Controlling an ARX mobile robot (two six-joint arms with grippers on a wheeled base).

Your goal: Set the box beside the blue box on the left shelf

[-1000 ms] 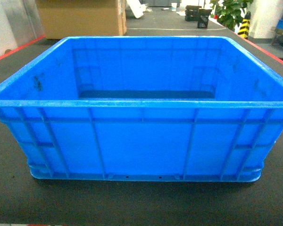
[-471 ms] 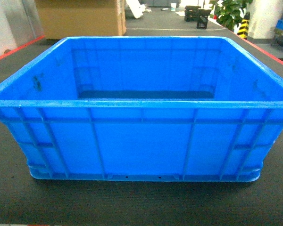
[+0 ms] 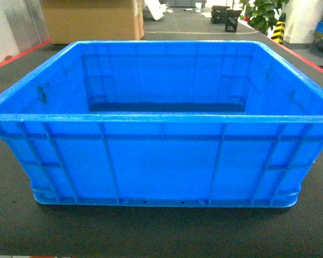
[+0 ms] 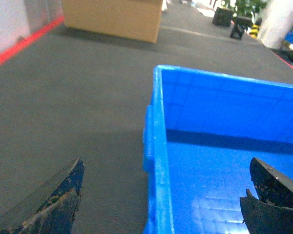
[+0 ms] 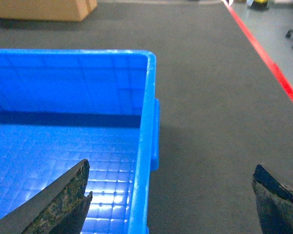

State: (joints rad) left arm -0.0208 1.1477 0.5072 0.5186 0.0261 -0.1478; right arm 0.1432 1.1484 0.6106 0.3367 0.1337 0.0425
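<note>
The left end effector (image 4: pixel 163 200) stood wide open, empty, straddling the box (image 3: pixel 161 126) left wall rim. The right end effector (image 5: pixel 171 197) straddled the right wall likewise. The box sat on the dark counter (image 3: pixel 151 231), long axis crosswise between both arms, equally near.
</note>
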